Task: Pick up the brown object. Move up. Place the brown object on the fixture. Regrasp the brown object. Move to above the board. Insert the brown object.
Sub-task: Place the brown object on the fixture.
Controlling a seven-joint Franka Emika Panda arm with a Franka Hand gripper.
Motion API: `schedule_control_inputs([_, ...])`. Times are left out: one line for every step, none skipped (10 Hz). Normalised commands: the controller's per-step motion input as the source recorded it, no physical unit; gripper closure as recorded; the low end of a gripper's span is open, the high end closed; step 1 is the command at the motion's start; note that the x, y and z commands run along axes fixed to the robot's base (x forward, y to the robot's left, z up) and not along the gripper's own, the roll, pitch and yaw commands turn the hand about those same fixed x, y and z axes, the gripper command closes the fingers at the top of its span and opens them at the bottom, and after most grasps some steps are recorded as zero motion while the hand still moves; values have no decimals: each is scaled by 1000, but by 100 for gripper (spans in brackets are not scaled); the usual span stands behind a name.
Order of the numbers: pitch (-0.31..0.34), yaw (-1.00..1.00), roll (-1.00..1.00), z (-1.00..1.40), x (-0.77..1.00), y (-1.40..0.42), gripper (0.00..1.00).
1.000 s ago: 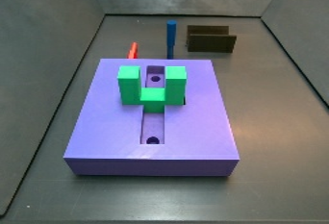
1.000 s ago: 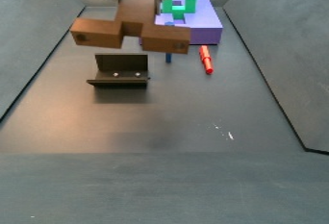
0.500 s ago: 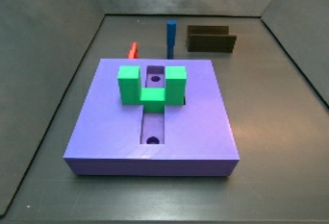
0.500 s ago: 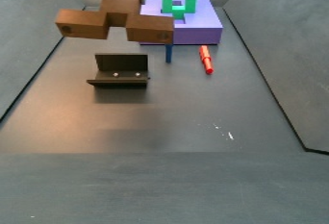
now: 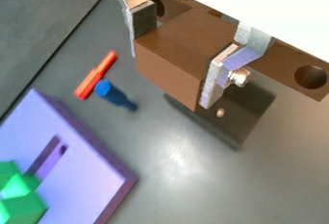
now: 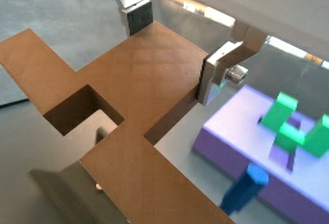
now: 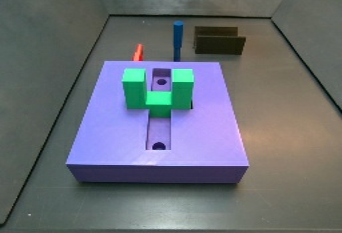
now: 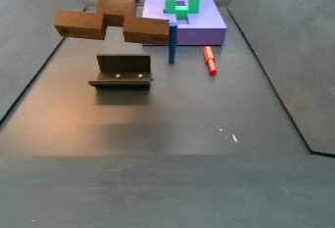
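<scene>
In both wrist views the gripper (image 5: 193, 47) was clamped across the middle of the brown object (image 5: 193, 60), a long flat orange-brown bar, with one silver finger (image 6: 221, 69) pressed against each side of the block that juts from its middle. In a side view the bar (image 8: 116, 23) hung level in the air above the fixture (image 8: 121, 72), a small dark olive-black open-topped bracket, and clear of it. The arm itself was cut off at the frame edge in both side views. The board (image 7: 162, 127), a large lavender-purple slab, lay well apart, carrying a green U-shaped block (image 7: 158, 87). A thin red peg (image 8: 209, 61) and an upright blue post (image 8: 171, 43) stood near the board. The bar's end hole (image 5: 310, 75) was partly cropped.
</scene>
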Motion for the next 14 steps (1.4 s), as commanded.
schedule_control_inputs([149, -29, -940, -83, 491, 0, 100])
schedule_control_inputs([246, -171, -871, -123, 426, -6, 100])
schedule_control_inputs([309, -220, -891, -83, 497, -34, 100])
schedule_control_inputs([306, -209, -891, -80, 531, -37, 100])
schedule_control_inputs([331, -134, -646, -217, 449, 0, 100])
schedule_control_inputs([229, -134, -286, -394, 269, 0, 100])
schedule_control_inputs([117, -31, -86, -517, 66, 0, 100])
schedule_control_inputs([0, 0, 0, -460, 0, 0, 100])
schedule_control_inputs([-6, 0, 0, -406, 0, 0, 100])
schedule_control_inputs([-34, 0, 0, -403, 0, 0, 100])
schedule_control_inputs([-100, 14, 0, -423, 0, 0, 100])
schedule_control_inputs([-229, 0, 0, -571, 0, -11, 100])
schedule_control_inputs([-277, 0, 0, -551, 23, -54, 100])
schedule_control_inputs([-226, 0, 0, -414, 129, -20, 100])
